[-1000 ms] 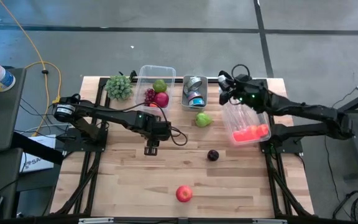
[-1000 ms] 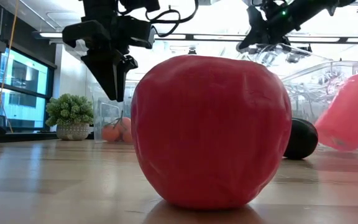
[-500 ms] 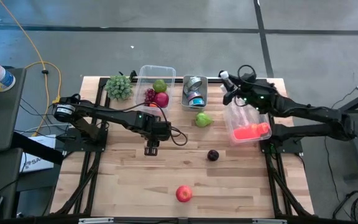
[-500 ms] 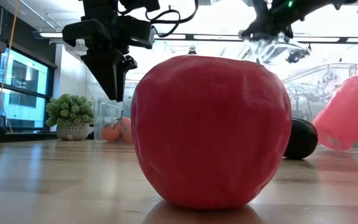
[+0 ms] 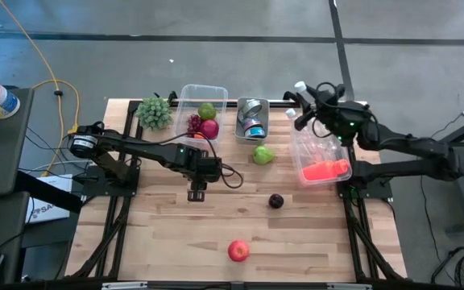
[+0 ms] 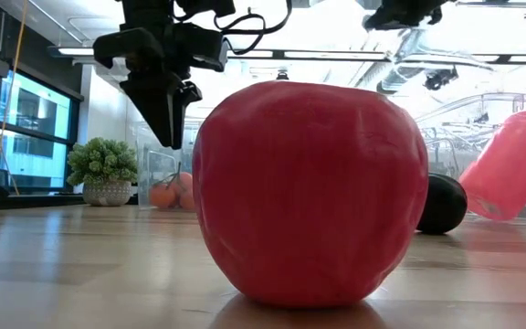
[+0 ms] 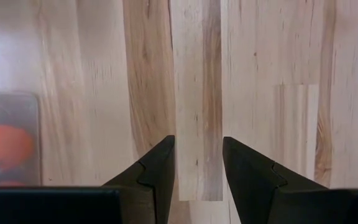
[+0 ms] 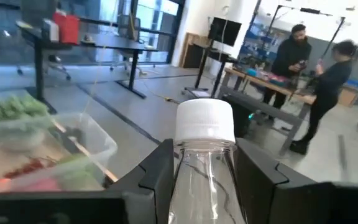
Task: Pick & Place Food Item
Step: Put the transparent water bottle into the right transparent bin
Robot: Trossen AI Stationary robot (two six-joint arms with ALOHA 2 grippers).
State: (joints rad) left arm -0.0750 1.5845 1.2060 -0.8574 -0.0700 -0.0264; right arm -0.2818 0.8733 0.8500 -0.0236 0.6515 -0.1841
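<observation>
My right gripper (image 5: 304, 97) is raised over the table's far right, shut on a clear plastic bottle (image 8: 204, 168) with a white cap (image 5: 300, 87). Below it a clear bin (image 5: 338, 143) holds a pink-red item (image 5: 325, 171). My left gripper (image 5: 196, 193) hangs open over bare wood at mid-table, pointing steeply down with nothing between its fingers (image 7: 197, 168). A red apple (image 5: 238, 250) rests near the front edge. A dark plum (image 5: 275, 200) and a green pear (image 5: 263, 154) lie farther back. My right gripper pinches the bottle's neck and shoulder (image 8: 204, 163), just below the white cap, between its two fingers (image 8: 160, 177). The fingers come in level. The bottle stands upright in the hold, cap up; its lower body is hidden below the fingers.
At the far edge stand a clear bin with grapes and fruit (image 5: 204, 119), a small bin with cans (image 5: 252, 121) and a green plant (image 5: 155, 112). Bare wood lies between the left gripper and the red apple. People stand in the room beyond (image 8: 297, 56).
My right gripper has risen and drifted toward the table's far edge, rolling about its own axis, with the bottle kept between its fingers. In the low view it has climbed almost out of the top of the picture.
</observation>
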